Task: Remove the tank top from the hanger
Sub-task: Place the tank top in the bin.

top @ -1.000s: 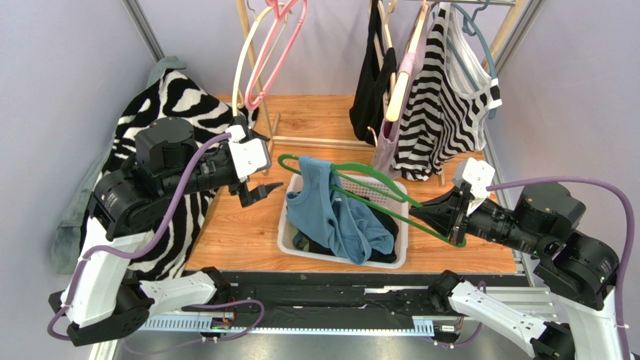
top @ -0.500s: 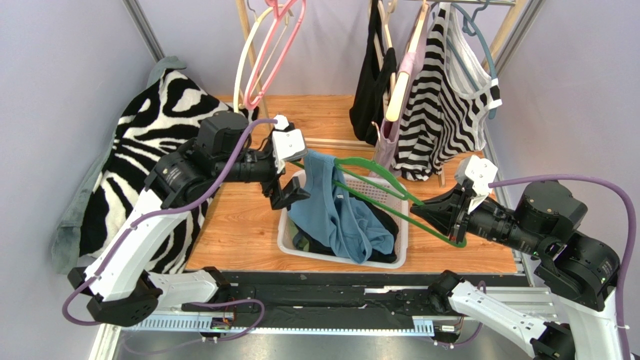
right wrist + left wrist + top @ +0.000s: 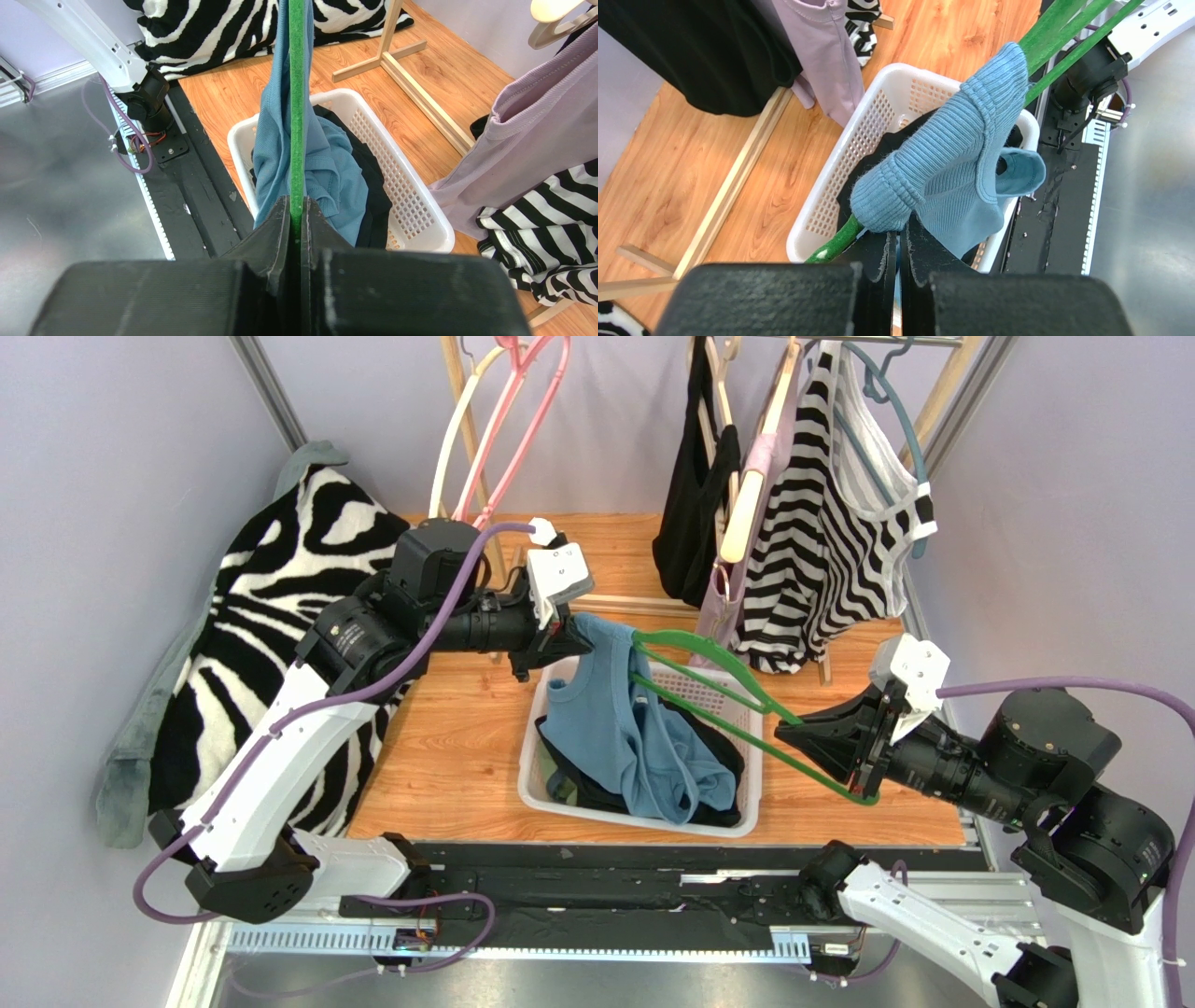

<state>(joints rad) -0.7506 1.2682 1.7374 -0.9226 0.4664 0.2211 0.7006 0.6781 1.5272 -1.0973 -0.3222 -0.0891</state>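
The blue ribbed tank top (image 3: 617, 735) hangs from a green hanger (image 3: 701, 665) over a white basket (image 3: 530, 773). Its lower part trails into the basket. My left gripper (image 3: 568, 633) is at the top's upper left strap, jaws shut. In the left wrist view the bunched strap of the tank top (image 3: 906, 196) sits pinched at the tips of the left gripper (image 3: 901, 222), beside the hanger's end (image 3: 833, 241). My right gripper (image 3: 842, 742) is shut on the hanger's lower right bar. The right wrist view shows the hanger (image 3: 297, 105) running straight out of the right gripper (image 3: 296, 204).
A wooden clothes rack behind the basket carries pink and cream hangers (image 3: 491, 434), a black top (image 3: 697, 476), a lilac garment (image 3: 723, 602) and a black-and-white striped one (image 3: 828, 532). Zebra-print fabric (image 3: 281, 602) lies at the left. Dark clothes (image 3: 716, 770) fill the basket.
My left arm swung right from beside the basket to the tank top's strap, and its open jaws shut there. The right gripper with the hanger shifted slightly right.
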